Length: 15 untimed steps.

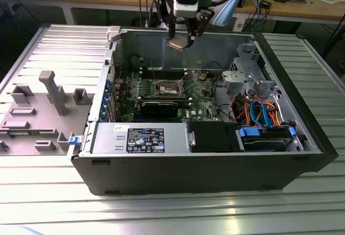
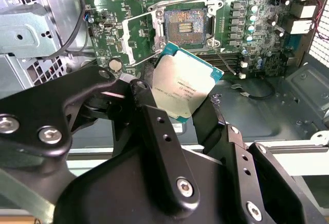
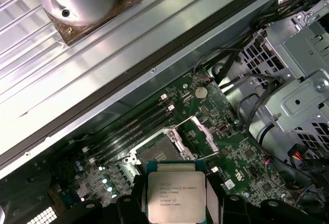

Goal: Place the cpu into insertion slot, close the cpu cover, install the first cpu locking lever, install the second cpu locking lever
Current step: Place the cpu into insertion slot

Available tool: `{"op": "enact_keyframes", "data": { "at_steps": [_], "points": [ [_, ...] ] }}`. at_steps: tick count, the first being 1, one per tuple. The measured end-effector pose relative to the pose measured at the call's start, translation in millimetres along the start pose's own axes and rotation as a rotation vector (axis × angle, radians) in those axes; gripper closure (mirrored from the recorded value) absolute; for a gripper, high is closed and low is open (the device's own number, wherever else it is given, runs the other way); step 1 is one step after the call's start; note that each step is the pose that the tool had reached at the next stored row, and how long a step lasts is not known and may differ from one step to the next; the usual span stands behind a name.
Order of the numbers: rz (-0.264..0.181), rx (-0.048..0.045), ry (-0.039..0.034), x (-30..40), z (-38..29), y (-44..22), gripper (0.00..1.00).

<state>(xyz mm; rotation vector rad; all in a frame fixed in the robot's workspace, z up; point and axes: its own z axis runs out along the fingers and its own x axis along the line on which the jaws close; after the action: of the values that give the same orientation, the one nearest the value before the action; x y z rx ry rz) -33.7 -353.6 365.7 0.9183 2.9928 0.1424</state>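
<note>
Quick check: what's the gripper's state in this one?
Gripper: shut on the cpu, held clear of the slot.

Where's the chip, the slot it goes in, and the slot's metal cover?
cpu (image 2: 187, 88): second wrist view, middle of its metal top.
insertion slot (image 2: 186, 26): second wrist view, its contact field.
cpu cover (image 2: 128, 39): second wrist view, its frame edge.

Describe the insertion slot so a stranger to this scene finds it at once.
Look inside the open computer case, at the green motherboard. Near the board's middle sits the insertion slot: square, metal-rimmed, its contact field bare, unlike the long narrow memory slots beside it.
</note>
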Motion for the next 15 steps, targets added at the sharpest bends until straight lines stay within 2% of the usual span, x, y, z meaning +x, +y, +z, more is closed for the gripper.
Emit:
{"op": "enact_keyframes", "data": {
  "at_steps": [8, 15],
  "points": [
    [0.001, -0.0001, -0.0001, 0.0, 0.0, 0.0, 0.45],
    [0.033, -0.0006, -0.0029, 0.0, 0.0, 0.0, 0.45]
  ]
}}
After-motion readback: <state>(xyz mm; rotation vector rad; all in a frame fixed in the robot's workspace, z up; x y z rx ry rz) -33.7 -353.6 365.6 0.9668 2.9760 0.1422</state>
